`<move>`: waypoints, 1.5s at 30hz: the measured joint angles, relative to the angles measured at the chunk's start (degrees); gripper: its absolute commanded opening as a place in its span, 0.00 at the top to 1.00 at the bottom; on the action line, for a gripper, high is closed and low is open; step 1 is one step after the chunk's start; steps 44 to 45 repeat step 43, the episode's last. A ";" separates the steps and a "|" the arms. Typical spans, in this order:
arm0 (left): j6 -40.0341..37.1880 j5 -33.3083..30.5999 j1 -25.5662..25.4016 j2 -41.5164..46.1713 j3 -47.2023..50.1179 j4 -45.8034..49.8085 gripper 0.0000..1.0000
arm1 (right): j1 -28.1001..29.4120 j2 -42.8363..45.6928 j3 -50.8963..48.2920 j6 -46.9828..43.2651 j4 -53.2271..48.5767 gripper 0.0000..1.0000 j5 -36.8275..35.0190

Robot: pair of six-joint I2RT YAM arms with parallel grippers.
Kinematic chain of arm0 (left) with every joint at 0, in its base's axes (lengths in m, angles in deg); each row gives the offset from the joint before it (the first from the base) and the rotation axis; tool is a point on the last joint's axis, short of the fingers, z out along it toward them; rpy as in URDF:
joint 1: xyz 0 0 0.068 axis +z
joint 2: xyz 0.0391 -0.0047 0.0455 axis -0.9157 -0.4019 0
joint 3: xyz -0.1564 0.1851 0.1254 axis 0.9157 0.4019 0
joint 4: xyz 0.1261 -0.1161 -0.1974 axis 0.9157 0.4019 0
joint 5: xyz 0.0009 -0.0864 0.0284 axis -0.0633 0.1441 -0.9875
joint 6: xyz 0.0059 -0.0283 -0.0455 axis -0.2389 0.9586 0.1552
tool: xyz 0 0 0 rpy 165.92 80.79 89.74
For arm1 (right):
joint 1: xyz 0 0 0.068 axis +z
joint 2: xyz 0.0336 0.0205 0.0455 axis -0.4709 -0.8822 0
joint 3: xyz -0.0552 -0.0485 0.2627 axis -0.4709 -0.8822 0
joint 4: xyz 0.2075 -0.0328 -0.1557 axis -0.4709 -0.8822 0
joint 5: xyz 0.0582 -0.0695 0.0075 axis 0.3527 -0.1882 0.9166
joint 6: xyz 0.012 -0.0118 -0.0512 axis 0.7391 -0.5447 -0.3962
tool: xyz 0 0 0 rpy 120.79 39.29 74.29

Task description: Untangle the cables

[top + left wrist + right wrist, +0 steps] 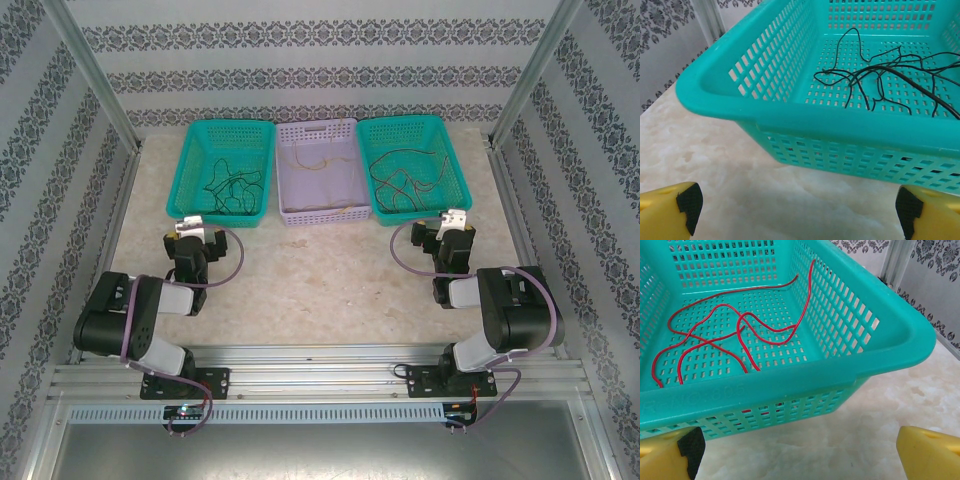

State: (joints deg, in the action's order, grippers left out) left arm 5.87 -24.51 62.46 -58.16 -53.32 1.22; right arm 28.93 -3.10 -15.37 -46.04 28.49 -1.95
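The pale worktop (320, 290) carries three baskets in a row along its far edge: a teal basket (184, 170) toward the far left corner, a lilac basket (318, 218) in the middle, and a second teal basket (455, 170) toward the far right corner. The left arm (130, 320) and right arm (510, 310) rise from the near edge and each reaches to just short of the near rim of its own teal basket. The left jaws stand wide apart with nothing between them, and the right jaws are likewise wide apart and bare.

The black cables (858, 75) lie in a loose, crossing bunch on the floor of the left teal basket. The red cables (767, 329) sprawl in looping curves in the right one, with one strand climbing its right wall. A thin yellow cable (312, 160) lies in the lilac basket.

These look very light, limp and thin, so they will likely sag and trail when lifted rather than hold a shape. Their smooth sleeves may slide through a loose pinch. A strand lying flat on the mesh is hard to get under, and its ends could snag in the holes. The better hold is probably a raised loop or a free end standing off the floor, away from the crossings. Pull slowly, since the light baskets may shift or lift with a caught strand.
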 measured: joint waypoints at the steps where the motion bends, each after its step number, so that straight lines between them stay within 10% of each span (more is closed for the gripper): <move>1: -0.26 0.79 0.13 -1.29 -0.22 -1.79 0.00 | 0.00 0.00 0.00 0.02 0.00 0.02 0.00; 45: -0.52 10.16 2.75 -4.50 -4.66 0.26 0.00 | 0.02 0.00 1.14 -0.02 -2.38 0.02 0.24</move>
